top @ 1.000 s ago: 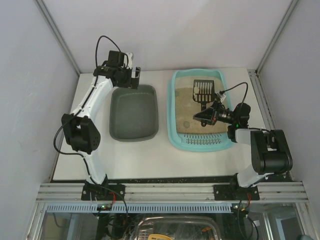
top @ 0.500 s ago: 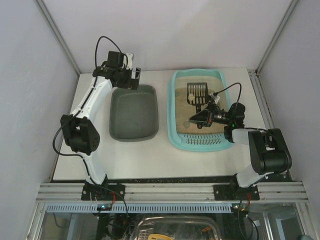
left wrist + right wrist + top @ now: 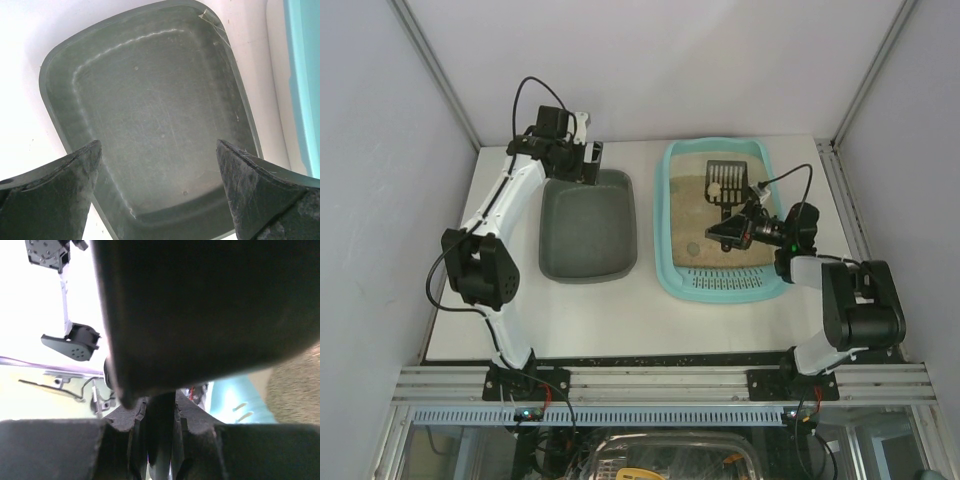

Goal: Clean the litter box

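Observation:
The light-turquoise litter box (image 3: pixel 669 180) holds beige litter at the right of the table, its slotted end (image 3: pixel 723 282) nearest the arms. My right gripper (image 3: pixel 732 228) hovers over the litter, shut on the handle of a black slotted scoop (image 3: pixel 725 182) whose head carries pale clumps. In the right wrist view the scoop (image 3: pixel 200 305) fills the top, its handle (image 3: pixel 161 430) clamped between my fingers. My left gripper (image 3: pixel 582 157) is open and empty at the far edge of the dark grey tray (image 3: pixel 588 225), which fills the left wrist view (image 3: pixel 155 115).
White walls with metal posts enclose the table on three sides. The grey tray sits just left of the litter box with a narrow strip of white table (image 3: pixel 647 230) between them. A metal rail (image 3: pixel 660 382) runs along the near edge.
The scoop swung left about half a second ago and has come back right and farther, now showing pale clumps on its head. My left gripper has shifted slightly nearer over the tray's far edge.

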Robot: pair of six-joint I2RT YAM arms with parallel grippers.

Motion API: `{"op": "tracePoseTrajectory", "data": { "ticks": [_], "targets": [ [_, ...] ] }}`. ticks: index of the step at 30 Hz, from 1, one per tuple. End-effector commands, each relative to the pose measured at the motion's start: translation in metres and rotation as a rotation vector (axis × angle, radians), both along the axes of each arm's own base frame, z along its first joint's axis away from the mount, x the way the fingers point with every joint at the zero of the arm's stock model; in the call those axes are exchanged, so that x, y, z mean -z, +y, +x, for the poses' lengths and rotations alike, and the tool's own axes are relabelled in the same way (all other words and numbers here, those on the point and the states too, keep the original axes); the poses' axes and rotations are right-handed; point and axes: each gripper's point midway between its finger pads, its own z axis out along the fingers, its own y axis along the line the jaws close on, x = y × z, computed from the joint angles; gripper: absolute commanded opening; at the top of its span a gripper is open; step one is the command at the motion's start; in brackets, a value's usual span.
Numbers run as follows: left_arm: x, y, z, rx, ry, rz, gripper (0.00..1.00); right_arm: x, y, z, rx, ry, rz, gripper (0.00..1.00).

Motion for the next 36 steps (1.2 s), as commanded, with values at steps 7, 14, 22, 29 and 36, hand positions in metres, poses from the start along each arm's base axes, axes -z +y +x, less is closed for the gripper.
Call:
{"op": "tracePoseTrajectory", "data": {
  "ticks": [7, 14, 22, 29, 36],
  "targets": [
    [-0.019, -0.003, -0.008, 0.033, -0.050, -0.006, 1.00, 0.005, -0.014, 0.007, 0.036, -0.059, -0.077, 0.00],
    [-0.020, -0.002, -0.008, 0.041, -0.052, -0.002, 1.00, 0.010, 0.009, -0.005, -0.093, -0.093, -0.195, 0.00],
    [-0.079, 0.037, 0.014, 0.105, -0.221, 0.102, 1.00, 0.006, 0.028, -0.005, -0.128, -0.080, -0.291, 0.00],
    [-0.092, 0.075, 0.019, 0.030, -0.217, 0.058, 1.00, -0.043, 0.071, 0.014, -0.141, -0.187, -0.422, 0.00],
    [-0.078, 0.108, 0.018, -0.066, -0.150, -0.133, 1.00, -0.017, 0.131, 0.019, -0.273, -0.193, -0.722, 0.00]
  ]
}}
